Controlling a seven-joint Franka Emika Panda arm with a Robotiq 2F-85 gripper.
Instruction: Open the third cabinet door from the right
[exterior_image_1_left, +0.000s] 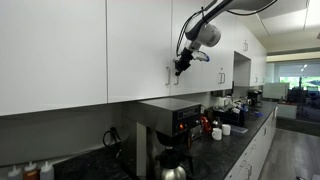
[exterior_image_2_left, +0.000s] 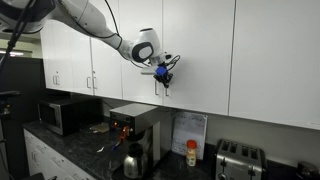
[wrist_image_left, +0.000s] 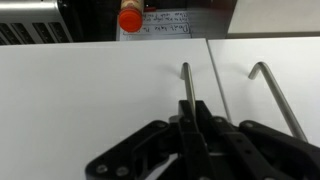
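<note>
Jaws of my gripper (wrist_image_left: 197, 115) are clamping the cabinet door handle (wrist_image_left: 186, 85); the paper label (wrist_image_left: 165, 22) at twelve o'clock is reading illegibly.

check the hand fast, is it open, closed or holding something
hand: closed on the cabinet door handle, as seen in the wrist view.

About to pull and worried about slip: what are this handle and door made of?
The handle looks like metal, brushed grey, with a thin highlight along the bar. The door is a smooth matte white panel, probably laminate or painted wood; cannot tell which.
</note>
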